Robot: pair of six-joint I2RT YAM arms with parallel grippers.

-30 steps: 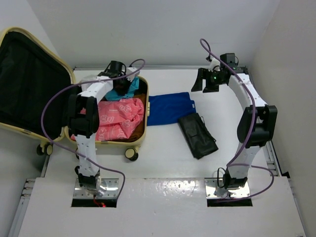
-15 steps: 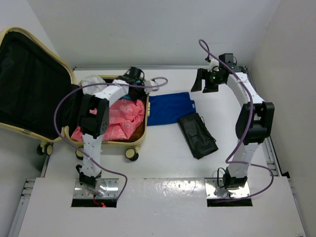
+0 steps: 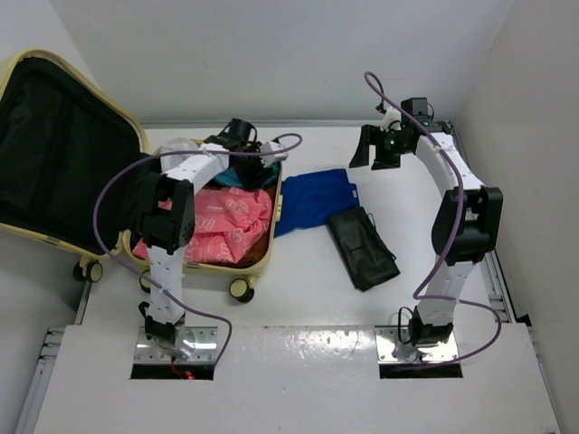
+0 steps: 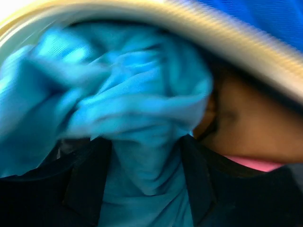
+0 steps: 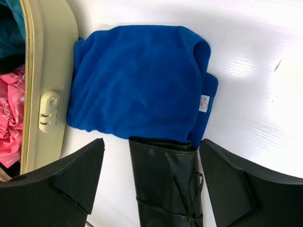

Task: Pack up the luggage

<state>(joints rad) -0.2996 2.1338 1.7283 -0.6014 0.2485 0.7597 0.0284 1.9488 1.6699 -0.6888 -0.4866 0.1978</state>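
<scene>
The luggage [image 3: 275,221] lies open at the frame's left, lid raised into the upper left corner, a pink bag [image 3: 222,217] inside. At its far end the left gripper [image 4: 142,163] is letting go of a teal cloth [image 4: 137,99]. Upper right, the right gripper [image 5: 151,149] hangs spread wide over a blue garment [image 5: 137,80] and a black pouch [image 5: 165,184].

my overhead camera looks down from behind; right wrist shares its blue cloth [image 5: 137,85]; left wrist sits close inside the suitcase [image 4: 236,45].
</scene>
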